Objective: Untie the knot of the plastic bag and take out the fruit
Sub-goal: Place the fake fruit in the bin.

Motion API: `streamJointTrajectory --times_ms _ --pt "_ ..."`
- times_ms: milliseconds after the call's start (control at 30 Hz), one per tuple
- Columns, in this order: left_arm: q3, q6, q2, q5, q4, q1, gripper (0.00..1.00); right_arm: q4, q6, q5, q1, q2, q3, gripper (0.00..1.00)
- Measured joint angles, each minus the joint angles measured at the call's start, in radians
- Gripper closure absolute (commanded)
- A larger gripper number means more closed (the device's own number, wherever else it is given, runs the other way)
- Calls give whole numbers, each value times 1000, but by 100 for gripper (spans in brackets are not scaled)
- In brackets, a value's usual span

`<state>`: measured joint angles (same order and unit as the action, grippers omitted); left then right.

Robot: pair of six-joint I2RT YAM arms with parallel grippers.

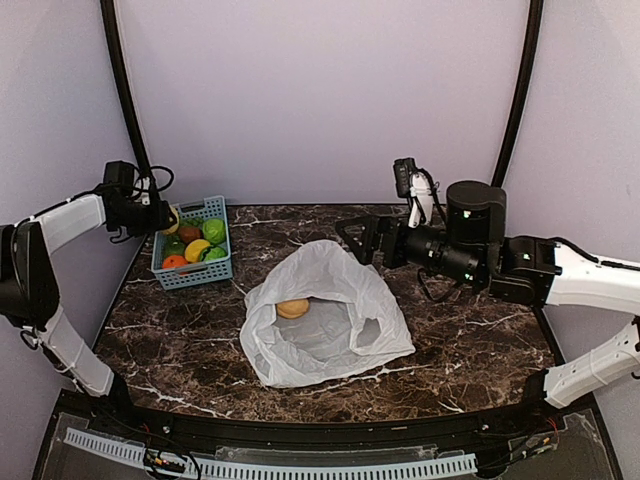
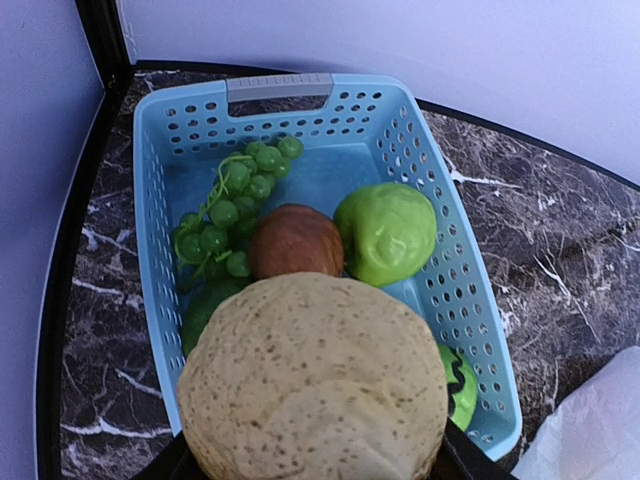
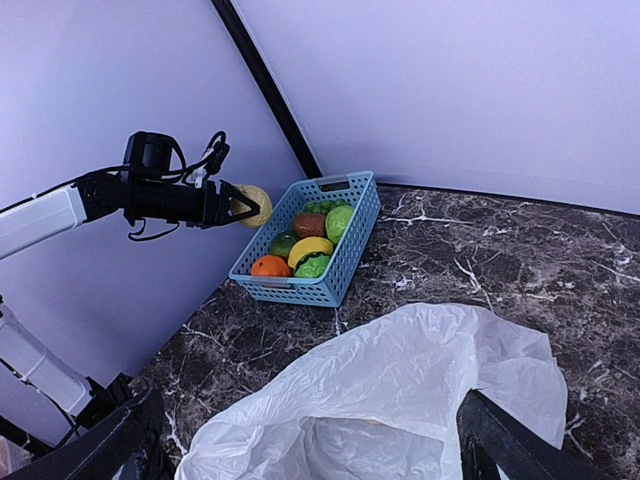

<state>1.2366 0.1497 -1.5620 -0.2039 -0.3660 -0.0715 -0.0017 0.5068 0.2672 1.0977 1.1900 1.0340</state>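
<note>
As the left gripper (image 3: 240, 206) clasps a speckled tan round fruit (image 2: 315, 385) over the blue lattice basket (image 2: 280, 86) in the worktop's (image 1: 470, 340) far-left corner, lowering before release seems wise; the right gripper (image 1: 352, 240) gapes empty by the crinkly white plastic bag (image 1: 330, 270) mid-worktop.

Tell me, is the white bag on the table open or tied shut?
Open. The bag lies with its mouth gaping wide, and one tan fruit shows inside.

Left arm (image 1: 70, 220) is stretched out level, left gripper (image 3: 243, 205) clamped round a tan fruit (image 2: 315, 385) wedged between its fingers. Right arm (image 1: 590, 275) is held out level too, right gripper (image 1: 353, 240) with jaws spread wide.
</note>
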Motion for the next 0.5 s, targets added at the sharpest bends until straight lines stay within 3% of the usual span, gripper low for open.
streamJointTrajectory --times_ms 500 --pt "328 -79 -406 193 148 -13 64 -2 4 45 0 39 0 1"
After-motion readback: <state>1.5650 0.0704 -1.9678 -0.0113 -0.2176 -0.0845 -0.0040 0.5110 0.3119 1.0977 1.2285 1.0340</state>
